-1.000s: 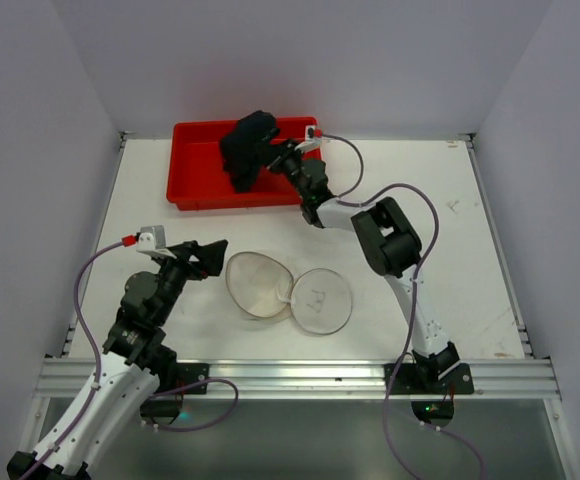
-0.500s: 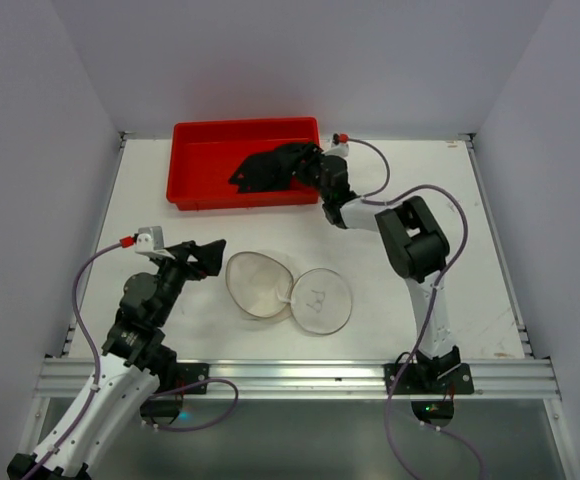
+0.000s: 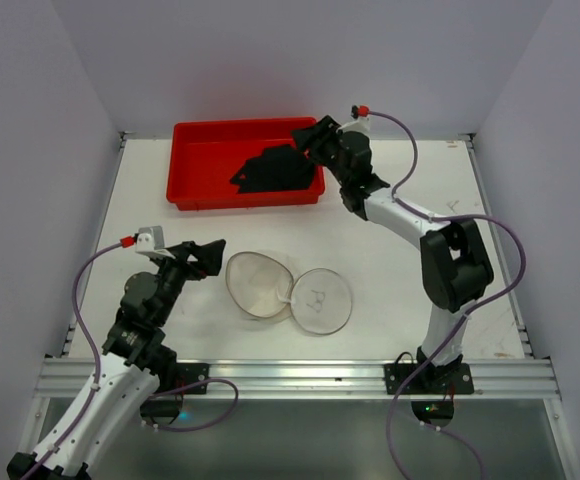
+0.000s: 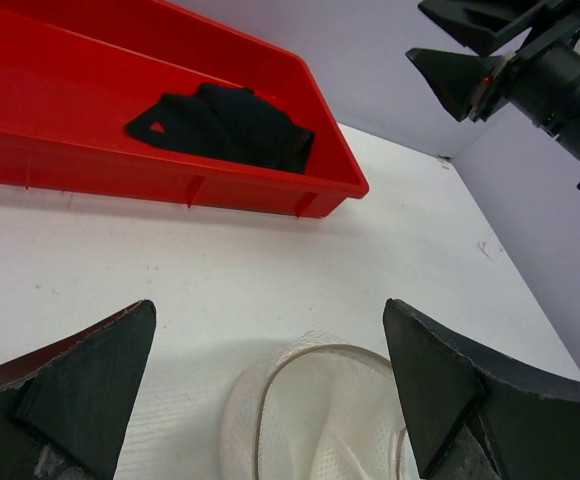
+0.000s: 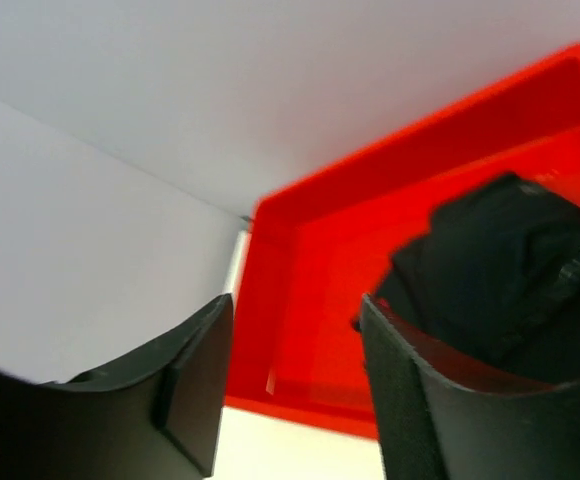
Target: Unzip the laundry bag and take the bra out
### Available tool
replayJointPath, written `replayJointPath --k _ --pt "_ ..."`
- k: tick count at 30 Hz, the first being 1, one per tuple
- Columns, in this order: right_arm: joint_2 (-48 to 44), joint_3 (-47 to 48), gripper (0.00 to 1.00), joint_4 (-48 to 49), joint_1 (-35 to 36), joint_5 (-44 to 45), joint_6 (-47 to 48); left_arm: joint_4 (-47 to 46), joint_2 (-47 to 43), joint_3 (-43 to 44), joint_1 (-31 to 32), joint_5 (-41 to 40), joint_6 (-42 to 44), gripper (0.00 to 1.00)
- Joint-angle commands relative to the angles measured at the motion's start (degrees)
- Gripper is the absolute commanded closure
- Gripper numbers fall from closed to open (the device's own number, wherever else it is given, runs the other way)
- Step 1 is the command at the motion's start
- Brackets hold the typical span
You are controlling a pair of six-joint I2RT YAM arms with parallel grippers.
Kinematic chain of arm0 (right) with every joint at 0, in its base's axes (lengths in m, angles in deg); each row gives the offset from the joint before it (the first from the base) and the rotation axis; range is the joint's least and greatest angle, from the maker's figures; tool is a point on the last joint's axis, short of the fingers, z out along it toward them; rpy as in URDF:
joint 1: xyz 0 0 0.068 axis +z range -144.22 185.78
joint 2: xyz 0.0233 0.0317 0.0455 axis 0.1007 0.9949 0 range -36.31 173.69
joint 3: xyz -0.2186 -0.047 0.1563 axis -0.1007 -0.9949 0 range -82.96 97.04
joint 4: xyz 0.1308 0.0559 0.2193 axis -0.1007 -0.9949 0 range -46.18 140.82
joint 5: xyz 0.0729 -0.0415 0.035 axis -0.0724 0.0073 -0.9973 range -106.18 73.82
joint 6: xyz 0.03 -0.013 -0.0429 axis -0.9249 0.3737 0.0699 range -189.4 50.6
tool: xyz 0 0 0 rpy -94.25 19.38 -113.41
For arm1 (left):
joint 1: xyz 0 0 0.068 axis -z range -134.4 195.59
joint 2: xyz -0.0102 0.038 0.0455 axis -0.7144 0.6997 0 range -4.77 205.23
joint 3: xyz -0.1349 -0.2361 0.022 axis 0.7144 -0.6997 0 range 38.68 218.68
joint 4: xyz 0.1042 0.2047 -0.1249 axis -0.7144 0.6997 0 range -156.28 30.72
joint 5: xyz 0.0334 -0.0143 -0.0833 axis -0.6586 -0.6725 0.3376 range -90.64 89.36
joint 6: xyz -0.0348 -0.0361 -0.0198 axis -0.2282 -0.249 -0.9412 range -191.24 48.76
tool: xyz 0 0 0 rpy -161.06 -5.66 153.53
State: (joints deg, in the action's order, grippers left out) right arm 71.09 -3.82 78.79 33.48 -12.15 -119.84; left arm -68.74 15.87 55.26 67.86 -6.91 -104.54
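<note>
Up at 12 o'clock, the bra (image 3: pixel 275 172) lies in the red tray (image 3: pixel 200 140); it looks soft and floppy, best pinched at a thick fold; the right gripper (image 3: pixel 308 137) at its 3 o'clock is open, empty; the left gripper (image 3: pixel 215 258) gapes wide by the laundry bag (image 3: pixel 260 285).

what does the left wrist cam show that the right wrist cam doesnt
Only the left wrist view: the white mesh laundry bag on the table, just ahead of the open left end effector, and the right end effector raised near the tray's right end. Only the right wrist view: no new object, just that end effector's own open fingers seen from behind. Both: the red tray with the black bra lying loose in it, held by neither arm.
</note>
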Motion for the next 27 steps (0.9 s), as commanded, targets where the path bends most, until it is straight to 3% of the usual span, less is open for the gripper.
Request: replayJointPath --k 1,5,7,10,11,12,23,27 --pt "-2.3 0.8 0.47 -10.4 0.3 1.2 6.2 -2.0 0.4 -0.1 0.0 -0.9 1.7 0.0" --pt "-2.1 13.6 0.41 -32.0 5.7 6.0 19.3 -3.3 2.3 -0.2 0.0 0.8 2.7 0.0" --pt "-3.4 14.6 0.37 -39.2 7.1 7.6 21.0 -3.7 4.5 0.0 0.0 2.0 3.4 0.0" --pt "-9.3 11.5 0.19 -45.4 9.3 11.3 22.2 -3.8 8.3 1.1 0.0 3.8 3.9 0.0" --pt "-11.3 7.8 0.06 -45.9 10.3 12.2 22.5 -3.8 9.1 1.7 0.0 4.1 4.2 0.0" --pt "-15.8 5.8 0.01 -46.3 10.8 14.0 23.2 -3.5 10.5 2.0 0.0 4.8 4.3 0.0" --pt "-41.6 -24.4 0.01 -44.9 14.1 23.4 20.6 -5.4 12.8 2.7 0.5 12.7 4.8 0.0" --pt "-45.3 -26.1 0.01 -45.8 14.0 25.5 21.9 -6.2 12.8 2.8 1.6 14.2 5.3 0.0"
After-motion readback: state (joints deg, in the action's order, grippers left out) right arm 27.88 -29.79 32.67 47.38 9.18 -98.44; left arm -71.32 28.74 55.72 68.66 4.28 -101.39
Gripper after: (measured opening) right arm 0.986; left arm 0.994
